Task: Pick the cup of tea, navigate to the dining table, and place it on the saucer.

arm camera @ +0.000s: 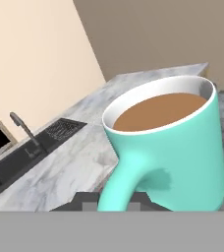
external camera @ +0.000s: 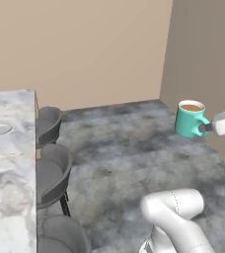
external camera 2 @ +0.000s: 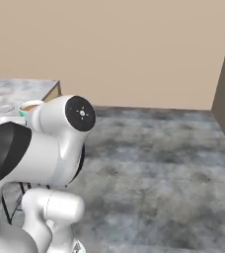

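- The cup of tea (external camera: pixel 190 119) hangs upright in the air over the grey floor (external camera: pixel 134 148), at the right, full of brown liquid.
- The tool (external camera: pixel 206 128) is clenched on the cup's side handle, reaching in from the right.
- The saucer (external camera: pixel 0 129) lies on the marble counter (external camera: pixel 11 173) at far left, well apart from the cup.
- Grey chairs (external camera: pixel 53 170) line the counter's right edge.
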{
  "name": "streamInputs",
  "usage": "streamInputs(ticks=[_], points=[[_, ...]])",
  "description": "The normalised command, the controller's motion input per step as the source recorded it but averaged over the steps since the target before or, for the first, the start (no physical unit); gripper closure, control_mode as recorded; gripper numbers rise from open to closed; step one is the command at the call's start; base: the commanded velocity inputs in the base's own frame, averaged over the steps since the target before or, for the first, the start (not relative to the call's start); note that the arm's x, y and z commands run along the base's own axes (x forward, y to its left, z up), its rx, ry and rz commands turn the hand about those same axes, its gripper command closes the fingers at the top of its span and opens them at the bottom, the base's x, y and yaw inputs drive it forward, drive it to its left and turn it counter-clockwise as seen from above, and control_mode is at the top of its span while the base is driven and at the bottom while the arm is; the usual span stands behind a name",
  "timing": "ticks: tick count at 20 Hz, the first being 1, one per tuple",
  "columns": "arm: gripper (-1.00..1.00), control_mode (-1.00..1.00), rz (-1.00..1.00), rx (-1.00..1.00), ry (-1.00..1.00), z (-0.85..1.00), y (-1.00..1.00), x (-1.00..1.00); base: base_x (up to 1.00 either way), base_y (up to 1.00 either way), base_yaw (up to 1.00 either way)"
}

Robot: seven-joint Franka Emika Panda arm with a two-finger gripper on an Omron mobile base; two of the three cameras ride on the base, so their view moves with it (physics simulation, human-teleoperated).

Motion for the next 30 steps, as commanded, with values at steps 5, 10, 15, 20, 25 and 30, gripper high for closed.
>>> streamInputs(ticks=[5, 10, 15, 20, 25, 30], points=[[1.0, 1.0, 0.0, 0.0, 0.0, 0.0, 0.0, 0.0, 1.0, -0.36, 0.21], [1.0, 1.0, 0.0, 0.0, 0.0, 0.0, 0.0, 0.0, 1.0, -0.25, 0.29], [1.0, 1.0, 0.0, 0.0, 0.0, 0.0, 0.0, 0.0, 1.0, -0.17, 0.49], [1.0, 1.0, 0.0, 0.0, 0.0, 0.0, 0.0, 0.0, 0.95, -0.03, 0.76], [1.0, 1.0, 0.0, 0.0, 0.0, 0.0, 0.0, 0.0, 0.81, -0.06, 0.83], [1.0, 1.0, 0.0, 0.0, 0.0, 0.0, 0.0, 0.0, 0.56, -0.03, 0.89]])
